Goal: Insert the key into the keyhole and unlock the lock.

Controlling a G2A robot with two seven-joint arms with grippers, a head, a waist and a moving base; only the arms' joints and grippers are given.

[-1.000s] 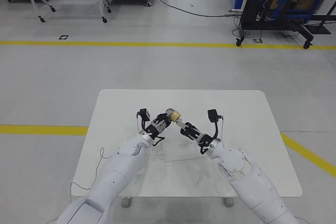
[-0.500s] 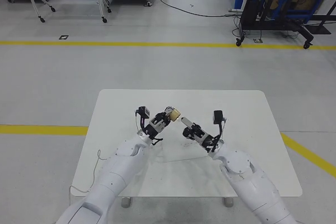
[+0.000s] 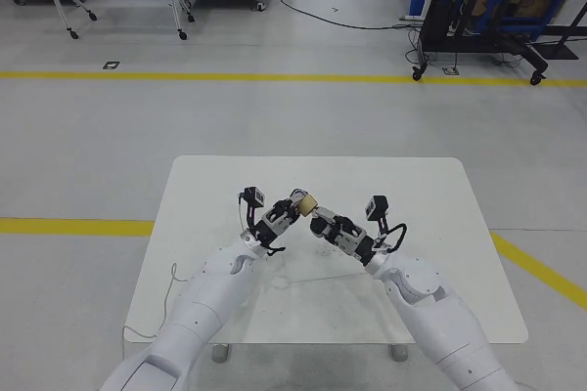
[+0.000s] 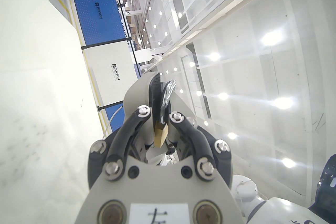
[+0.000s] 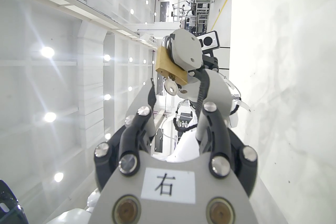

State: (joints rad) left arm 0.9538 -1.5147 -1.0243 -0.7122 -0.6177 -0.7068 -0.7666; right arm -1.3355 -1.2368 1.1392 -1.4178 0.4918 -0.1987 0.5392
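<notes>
The left gripper [image 4: 164,97] pinches the rigid brass padlock [image 5: 168,64]. We think the spread right gripper [image 5: 178,96] should grip the small, slippery key [image 5: 172,88] by its flat head.

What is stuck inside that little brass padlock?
A silver key: its round head sticks out of the padlock; its blade is hidden inside the brass body. The left gripper covers part of the padlock's top.

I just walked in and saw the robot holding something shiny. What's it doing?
The robot's left pincer holds a gold padlock up above the white table. A little silver key is already stuck in its keyhole. The right pincer is open right by the key's head, not pinching it. I can't tell if the padlock is unlocked yet.
</notes>
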